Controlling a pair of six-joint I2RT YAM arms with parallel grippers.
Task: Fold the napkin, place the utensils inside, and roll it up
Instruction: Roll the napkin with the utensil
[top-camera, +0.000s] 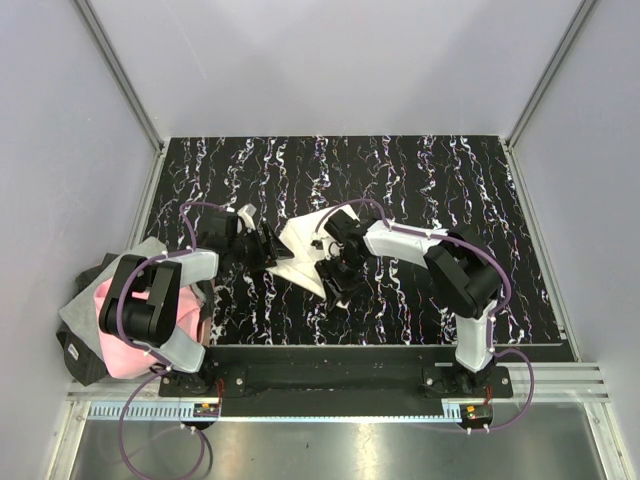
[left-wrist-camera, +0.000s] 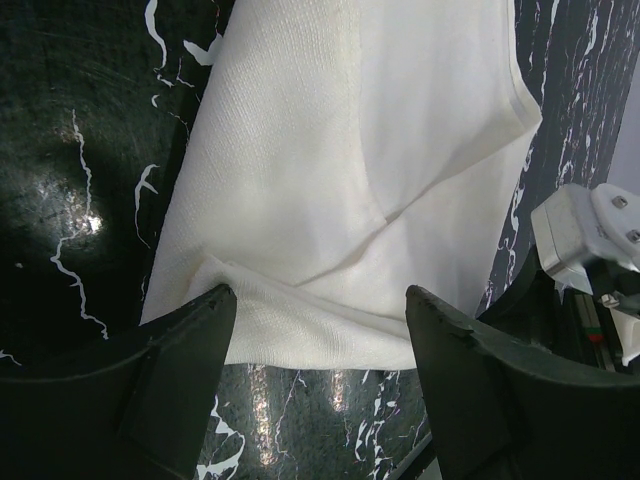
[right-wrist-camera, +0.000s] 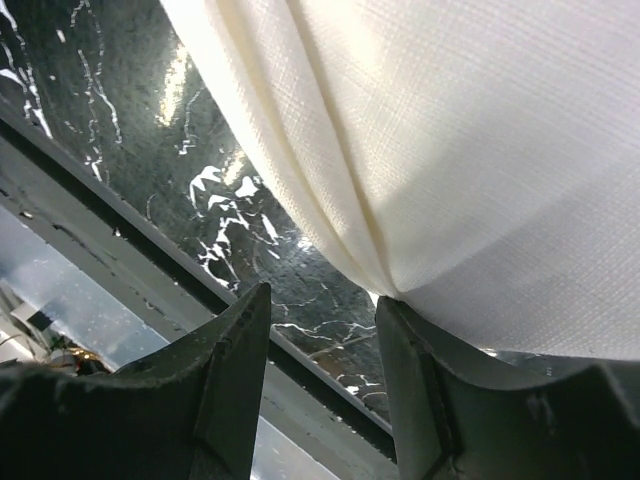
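Napkin (top-camera: 300, 242) mid-frame on the table (top-camera: 430, 180), one gripper on either side.
In the top view, the left gripper (top-camera: 262, 249) sits at the napkin's left edge and the right gripper (top-camera: 336, 278) at its lower right corner. A second cloth (top-camera: 98, 322) lies at the frame's lower left, by the table's left edge, partly under the left arm.

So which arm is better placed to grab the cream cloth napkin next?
Probably left: the left gripper, open, straddles an edge of the cream cloth napkin; the right gripper, also open, has mostly black marbled table in its gap.
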